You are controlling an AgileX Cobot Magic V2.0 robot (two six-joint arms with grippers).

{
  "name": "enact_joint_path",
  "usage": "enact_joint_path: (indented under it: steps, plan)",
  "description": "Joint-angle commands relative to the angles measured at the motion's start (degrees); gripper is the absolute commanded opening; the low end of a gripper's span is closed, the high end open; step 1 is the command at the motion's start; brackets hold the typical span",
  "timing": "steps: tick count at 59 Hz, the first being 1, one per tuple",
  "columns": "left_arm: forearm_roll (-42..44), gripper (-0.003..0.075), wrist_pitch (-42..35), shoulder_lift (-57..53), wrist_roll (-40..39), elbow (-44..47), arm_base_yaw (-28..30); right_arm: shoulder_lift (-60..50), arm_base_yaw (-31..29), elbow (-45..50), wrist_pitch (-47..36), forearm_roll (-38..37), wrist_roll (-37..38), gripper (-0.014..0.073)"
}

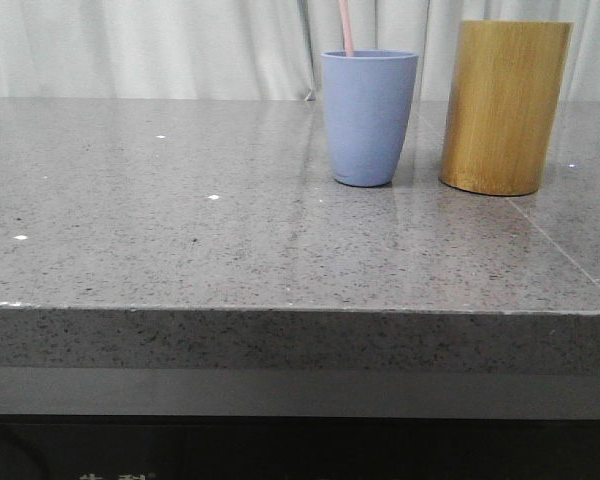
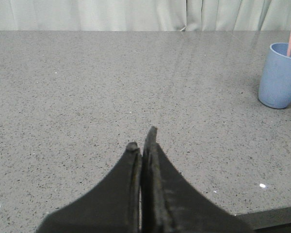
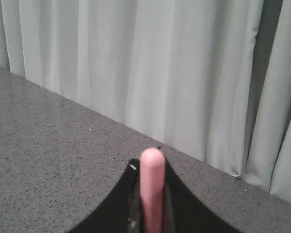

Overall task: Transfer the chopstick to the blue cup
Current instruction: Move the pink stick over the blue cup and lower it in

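Where the front view begins, we note the grey speckled surface (image 1: pixel 180 230), its near edge running straight across the picture. Farther back, right of centre, the blue cup (image 1: pixel 369 118) stands upright. Just beside it on the right, apart by a narrow gap, stands a taller, wider bamboo cylinder (image 1: pixel 504 106), also upright. The chopstick (image 1: pixel 347 28) rises out of the cup's mouth near its left side, leaning slightly left, and runs off the top of the picture. Pale curtains (image 1: pixel 130 45) hang behind the surface.

From the left wrist view, we log the left end effector (image 2: pixel 144 138) low over bare stone, its two dark fingers pressed together with nothing between them. The cup sits well apart from it, with the pink stick standing in it.

From the right wrist view, we log the right end effector (image 3: pixel 149 167) pinching the chopstick: the rounded pink end pokes up between the black fingers (image 3: pixel 177 204), which close tightly on either side. Beyond it lie grey stone and the folds of curtain.
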Motion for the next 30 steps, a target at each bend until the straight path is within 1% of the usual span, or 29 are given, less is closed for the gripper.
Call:
enact_joint_path:
  steps: [1,3,7,14,18,22,30]
  plan:
    - [-0.8,-0.0019,-4.4,0.7,-0.2,-1.4,0.1,-2.1,0.0,-1.0,-4.2,0.3,-0.4,0.0008]
    - [-0.8,-0.0019,-4.4,0.7,-0.2,-1.4,0.1,-1.9,0.0,-1.0,-3.6,0.3,-0.4,0.0013]
    - [-0.8,-0.0019,-4.4,0.7,-0.2,-1.4,0.1,-1.8,0.0,-1.0,-2.8,0.3,-0.4,0.0058]
    - [-0.8,-0.0019,-4.4,0.7,-0.2,-1.4,0.1,-1.7,-0.1,-1.0,-2.1,0.3,-0.4,0.0190]
    - [-0.8,-0.0019,-4.4,0.7,-0.2,-1.4,0.1,-1.7,-0.1,-1.0,-2.0,0.3,-0.4,0.0246]
    - [-0.8,-0.0019,-4.4,0.7,-0.2,-1.4,0.1,-1.8,-0.1,-1.0,-2.1,0.3,-0.4,0.0272]
    - [-0.8,-0.0019,-4.5,0.7,-0.2,-1.4,0.1,-3.5,-0.1,-1.2,-1.2,0.3,-0.4,0.0269]
